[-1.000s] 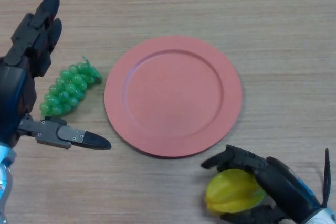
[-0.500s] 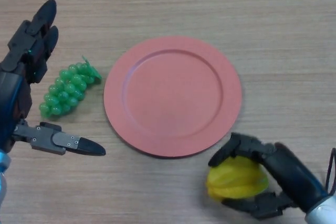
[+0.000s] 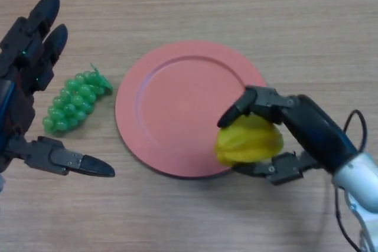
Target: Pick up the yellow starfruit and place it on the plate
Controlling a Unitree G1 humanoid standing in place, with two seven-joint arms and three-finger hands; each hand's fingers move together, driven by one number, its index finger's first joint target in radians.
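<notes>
The yellow starfruit (image 3: 248, 140) is held in my right hand (image 3: 295, 123), fingers curled over its top and thumb under it. It hangs over the lower right rim of the round red plate (image 3: 177, 104) at the table's middle. I cannot tell whether it touches the plate. My left hand (image 3: 26, 63) is open at the far left, fingers straight and thumb stretched out below, holding nothing.
A bunch of green grapes (image 3: 74, 100) lies on the wooden table (image 3: 295, 22) just left of the plate, between the plate and my left hand.
My right hand has lifted the starfruit from the table near the front edge and carried it up and left over the plate's rim. The left hand shifted slightly.
</notes>
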